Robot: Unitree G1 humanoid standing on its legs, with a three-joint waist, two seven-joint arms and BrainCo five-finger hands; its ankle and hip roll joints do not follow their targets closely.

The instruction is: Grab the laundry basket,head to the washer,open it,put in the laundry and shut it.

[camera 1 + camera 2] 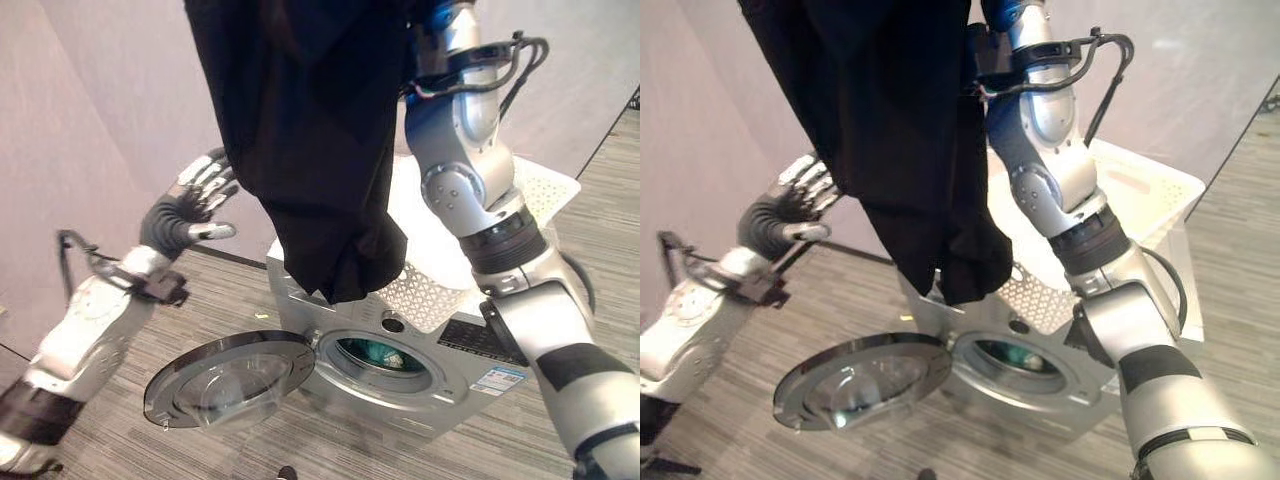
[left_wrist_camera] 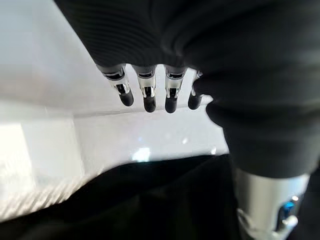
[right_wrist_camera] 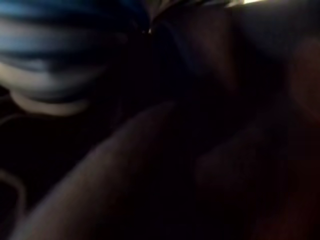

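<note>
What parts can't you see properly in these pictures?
- Right hand: out of frame past the top edge in both eye views; the right wrist view is too dark to read.
- Inside the washer: just a bit of green shows through the opening; the rest is too dark.
- Laundry basket contents: blocked by the right arm and the garment.
- Left hand: open, holding nothing.

A black garment (image 1: 310, 140), a white perforated basket (image 1: 540, 190), a silver-grey washer (image 1: 440, 385), grey striped floor (image 1: 200, 290).

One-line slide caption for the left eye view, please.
Black garment hangs from the raised right arm above the washer, its door swung open; left hand open beside it; white basket on top.
</note>
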